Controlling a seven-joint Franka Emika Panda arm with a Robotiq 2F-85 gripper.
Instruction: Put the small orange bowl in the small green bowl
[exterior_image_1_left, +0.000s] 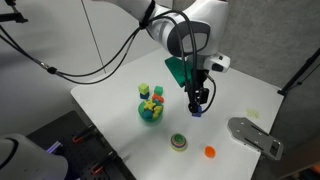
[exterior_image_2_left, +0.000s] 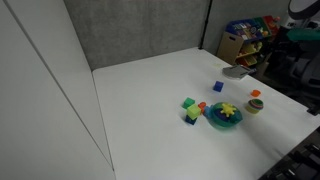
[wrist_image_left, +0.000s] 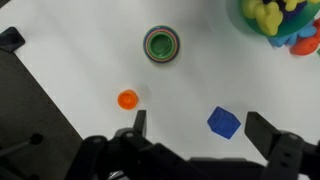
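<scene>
The small orange bowl sits on the white table, left of my gripper in the wrist view; it also shows in both exterior views. The small green bowl stands apart from it, empty, and shows in both exterior views. My gripper is open and empty. It hangs above the table, over a blue cube, apart from both bowls.
A larger teal bowl filled with colourful blocks stands near the cube. Loose blocks lie beside it. A grey flat object lies at the table edge. Black cables hang in front of the arm.
</scene>
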